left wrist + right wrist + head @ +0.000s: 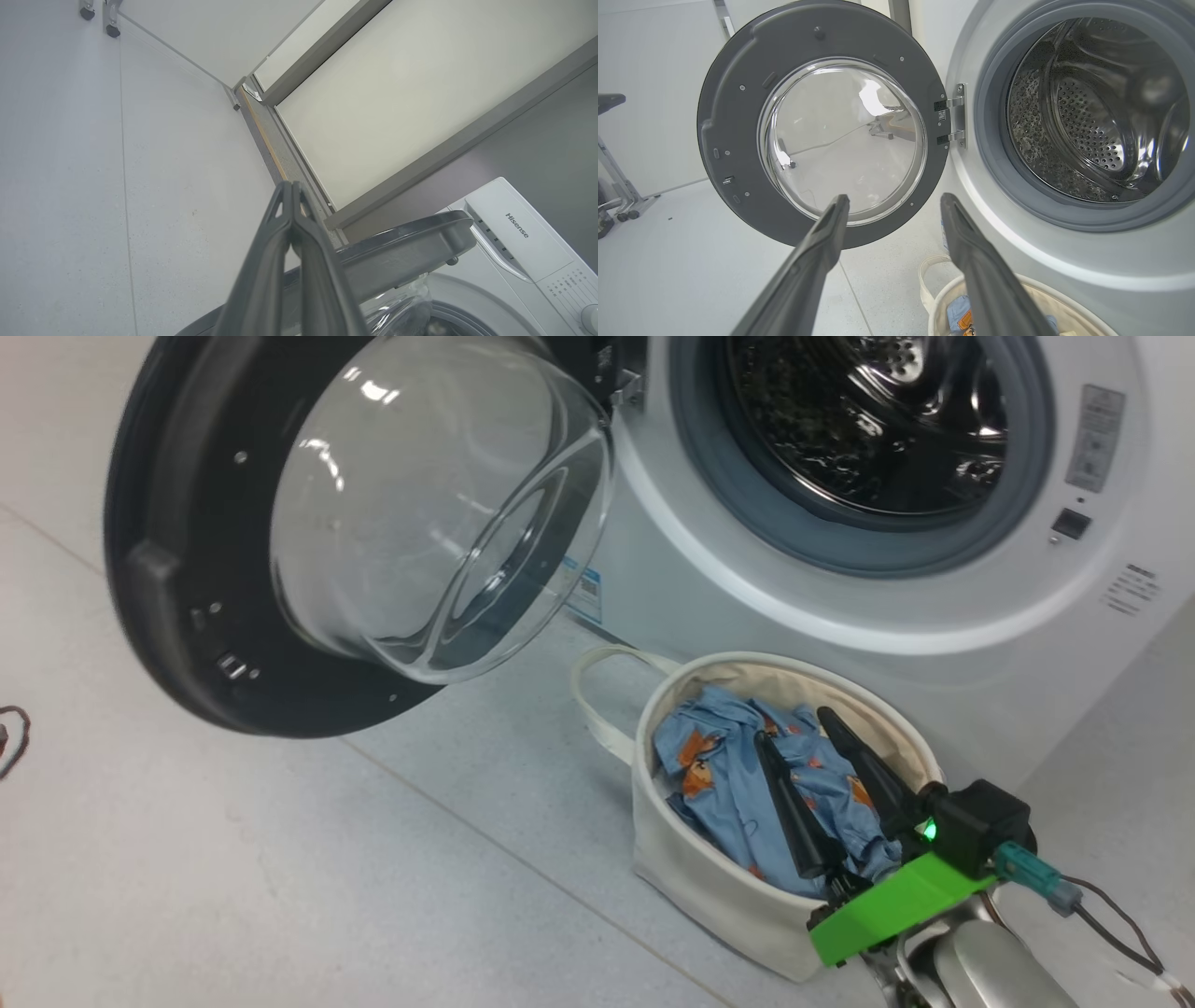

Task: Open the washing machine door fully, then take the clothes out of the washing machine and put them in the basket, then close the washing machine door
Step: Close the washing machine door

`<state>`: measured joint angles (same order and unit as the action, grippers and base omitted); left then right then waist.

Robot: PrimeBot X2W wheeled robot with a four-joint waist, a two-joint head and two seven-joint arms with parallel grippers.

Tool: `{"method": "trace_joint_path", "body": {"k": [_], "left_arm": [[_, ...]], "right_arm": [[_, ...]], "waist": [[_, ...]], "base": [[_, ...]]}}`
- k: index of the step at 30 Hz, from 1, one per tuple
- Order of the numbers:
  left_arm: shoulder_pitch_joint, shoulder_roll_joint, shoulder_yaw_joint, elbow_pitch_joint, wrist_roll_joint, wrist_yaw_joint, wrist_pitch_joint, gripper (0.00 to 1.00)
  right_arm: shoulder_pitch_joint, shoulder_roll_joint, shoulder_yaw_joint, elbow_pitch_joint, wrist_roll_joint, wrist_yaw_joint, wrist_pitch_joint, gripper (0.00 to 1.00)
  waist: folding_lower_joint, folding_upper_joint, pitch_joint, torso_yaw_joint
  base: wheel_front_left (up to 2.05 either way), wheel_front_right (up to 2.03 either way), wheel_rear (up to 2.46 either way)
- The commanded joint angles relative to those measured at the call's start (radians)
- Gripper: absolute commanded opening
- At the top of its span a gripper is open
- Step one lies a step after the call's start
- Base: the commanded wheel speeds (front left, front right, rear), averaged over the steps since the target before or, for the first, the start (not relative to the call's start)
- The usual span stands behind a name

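Pale grey floor (280,896); clothes (728,775) lie in the basket (709,887) right under the spread right claw (794,724), left claw (292,184) pressed together near the edge of the open door (168,569): a push may skid off its glossy rim, or it could swing into the right claw.

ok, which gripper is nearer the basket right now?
Right. The right gripper hangs open over the basket; the left gripper is shut, up by the rim of the washing machine door.
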<state>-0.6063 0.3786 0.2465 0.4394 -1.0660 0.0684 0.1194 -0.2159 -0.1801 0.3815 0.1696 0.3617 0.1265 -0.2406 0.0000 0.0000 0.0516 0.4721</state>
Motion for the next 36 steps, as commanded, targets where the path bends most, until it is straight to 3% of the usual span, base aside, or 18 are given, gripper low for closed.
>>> {"method": "trace_joint_path", "body": {"k": [1,12,20,27,36], "left_arm": [[-0.072,0.063,0.033,0.018,-0.019,-0.014,0.032,0.0],[-0.235,0.125,0.048,0.307,-0.124,-0.087,0.184,0.0],[-0.269,0.111,0.007,0.409,-0.162,-0.136,0.33,0.0],[-0.249,0.048,-0.074,0.356,-0.157,-0.17,0.44,0.0],[-0.121,-0.064,-0.192,0.098,-0.11,-0.178,0.478,0.0]], "right_arm": [[0.0,-0.001,0.012,-0.036,-0.006,0.004,-0.004,1.0],[0.003,-0.022,0.016,-0.078,-0.018,0.004,0.033,1.0],[0.009,-0.031,0.014,-0.09,-0.014,0.004,0.039,1.0],[0.02,-0.022,0.007,-0.082,-0.009,0.004,0.028,1.0],[0.021,0.003,0.003,-0.069,-0.007,0.004,0.008,1.0]], "waist": [[0.0,0.0,0.0,-0.024],[0.0,0.0,0.016,-0.132],[0.0,0.0,0.013,-0.153],[0.0,0.0,-0.003,-0.127],[0.0,0.0,-0.013,-0.16]], "base": [[0.0,0.0,0.0],[0.0,0.0,0.0],[0.0,0.0,0.0],[0.0,0.0,0.0],[0.0,0.0,0.0]]}}
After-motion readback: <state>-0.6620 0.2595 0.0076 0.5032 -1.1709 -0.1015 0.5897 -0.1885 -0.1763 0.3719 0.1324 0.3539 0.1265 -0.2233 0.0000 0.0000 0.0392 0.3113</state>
